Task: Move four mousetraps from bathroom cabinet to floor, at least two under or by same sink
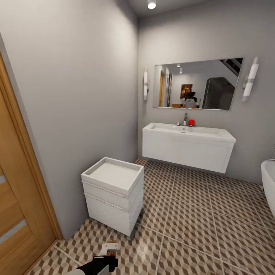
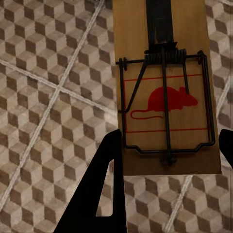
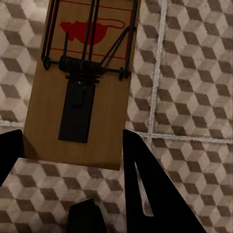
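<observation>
In the left wrist view my left gripper [image 2: 170,141] is shut on the end of a mousetrap [image 2: 165,77], a tan wooden plate with dark spring wire and a red mouse print, held above the bathroom floor [image 2: 43,97]. My right gripper [image 3: 70,138] is shut on a second mousetrap [image 3: 82,87] over the same cube-pattern tiles [image 3: 189,73]. The white bathroom sink [image 1: 188,146] hangs on the far wall, a few tiles ahead in the head view. The cabinet is in view.
A white drawer unit [image 1: 114,194] stands against the left wall, with a wooden door [image 1: 15,198] to its left. A white tub edge [image 1: 268,183] is at the right. A black arm tip [image 1: 100,264] shows at the bottom edge, beside a small white-grey object [image 1: 109,248].
</observation>
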Robot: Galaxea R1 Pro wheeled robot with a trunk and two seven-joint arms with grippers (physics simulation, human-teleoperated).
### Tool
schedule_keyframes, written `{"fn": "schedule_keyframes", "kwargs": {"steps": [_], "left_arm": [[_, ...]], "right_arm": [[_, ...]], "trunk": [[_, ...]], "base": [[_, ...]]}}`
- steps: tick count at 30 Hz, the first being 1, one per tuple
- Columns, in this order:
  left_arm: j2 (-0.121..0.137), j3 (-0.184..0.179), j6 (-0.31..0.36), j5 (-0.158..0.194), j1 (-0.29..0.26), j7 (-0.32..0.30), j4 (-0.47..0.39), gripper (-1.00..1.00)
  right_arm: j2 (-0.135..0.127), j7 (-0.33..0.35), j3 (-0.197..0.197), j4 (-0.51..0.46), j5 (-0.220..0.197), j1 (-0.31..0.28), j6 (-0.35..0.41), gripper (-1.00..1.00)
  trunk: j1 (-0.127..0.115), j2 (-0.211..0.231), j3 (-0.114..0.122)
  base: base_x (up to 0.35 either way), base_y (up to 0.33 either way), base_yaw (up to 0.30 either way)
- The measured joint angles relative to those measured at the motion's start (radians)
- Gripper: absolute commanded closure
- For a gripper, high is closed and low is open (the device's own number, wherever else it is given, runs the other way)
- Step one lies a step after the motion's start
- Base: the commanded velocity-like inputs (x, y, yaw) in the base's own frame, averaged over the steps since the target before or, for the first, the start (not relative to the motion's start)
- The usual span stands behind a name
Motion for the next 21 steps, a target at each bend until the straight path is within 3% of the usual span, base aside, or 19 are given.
{"fn": "schedule_keyframes", "kwargs": {"steps": [8, 14, 21], "left_arm": [[0.0, 0.0, 0.0, 0.0, 0.0, -0.001, 0.0, 1.0], [0.0, 0.0, 0.0, 0.0, 0.0, -0.001, 0.0, 1.0], [0.0, 0.0, 0.0, 0.0, 0.0, 0.001, -0.001, 1.0]], "right_arm": [[0.0, 0.0, 0.0, 0.0, 0.002, 0.0, -0.002, 1.0], [0.0, 0.0, 0.0, 0.0, 0.0, 0.0, -0.002, 1.0], [-0.002, -0.004, 0.0, -0.001, 0.0, 0.0, -0.001, 1.0]], "trunk": [[0.0, 0.0, 0.0], [0.0, 0.0, 0.0], [0.0, 0.0, 0.0]], "base": [[0.0, -0.274, -0.003], [0.0, -0.278, -0.167], [0.01, -0.061, -0.043]]}}
